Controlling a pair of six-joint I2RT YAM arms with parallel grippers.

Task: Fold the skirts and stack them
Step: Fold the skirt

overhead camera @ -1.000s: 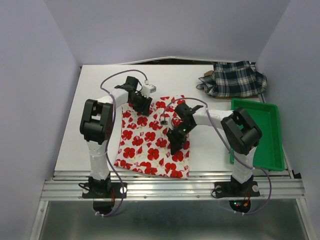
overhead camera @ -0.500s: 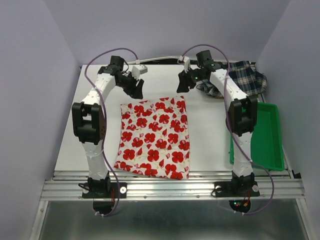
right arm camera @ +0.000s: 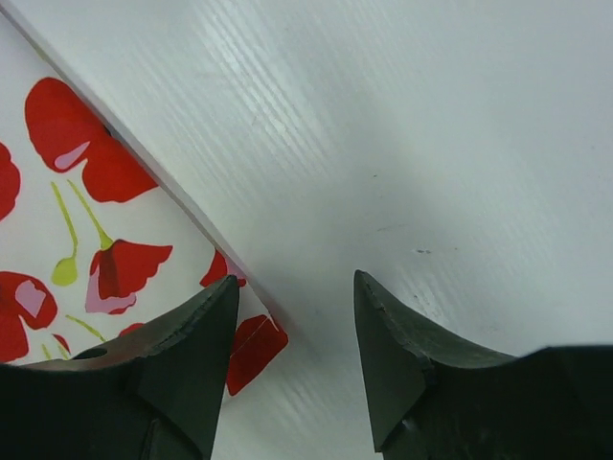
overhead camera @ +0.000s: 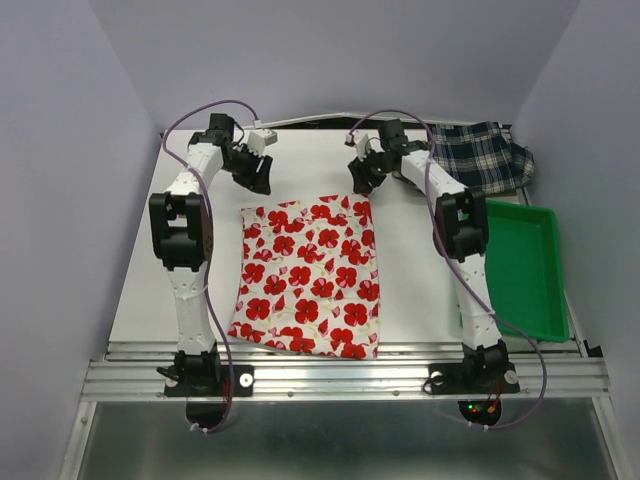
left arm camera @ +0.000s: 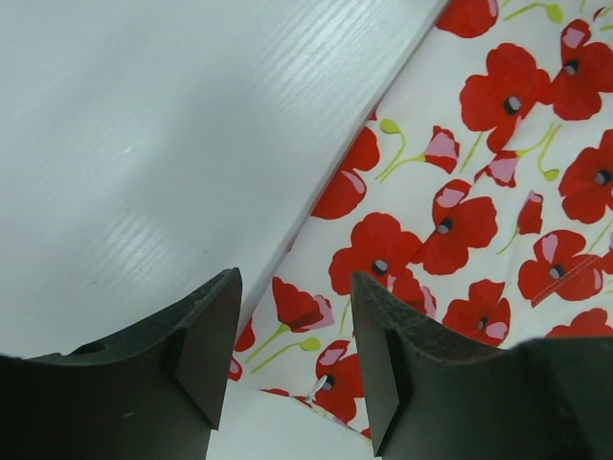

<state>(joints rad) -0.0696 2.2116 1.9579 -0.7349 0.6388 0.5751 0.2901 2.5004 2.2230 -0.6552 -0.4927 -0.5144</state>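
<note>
The white skirt with red flower print point(overhead camera: 308, 275) lies flat in the table's middle. My left gripper point(overhead camera: 262, 183) is open just above its far left corner, which shows between the jaws in the left wrist view point(left arm camera: 402, 240). My right gripper point(overhead camera: 360, 183) is open at its far right corner, which shows in the right wrist view point(right arm camera: 115, 220). Neither holds anything. The navy-and-white plaid skirt point(overhead camera: 480, 157) lies crumpled at the far right, with a bit of tan cloth point(overhead camera: 417, 148) at its left edge.
A green plastic tray point(overhead camera: 530, 270) sits at the right edge of the table. Purple-grey walls close in on three sides. Both arms stretch far out over the table's back half.
Both arms swung to the skirt's far corners. The skirt now lies flatter, and the grippers have lowered toward the corners in the last half second.
</note>
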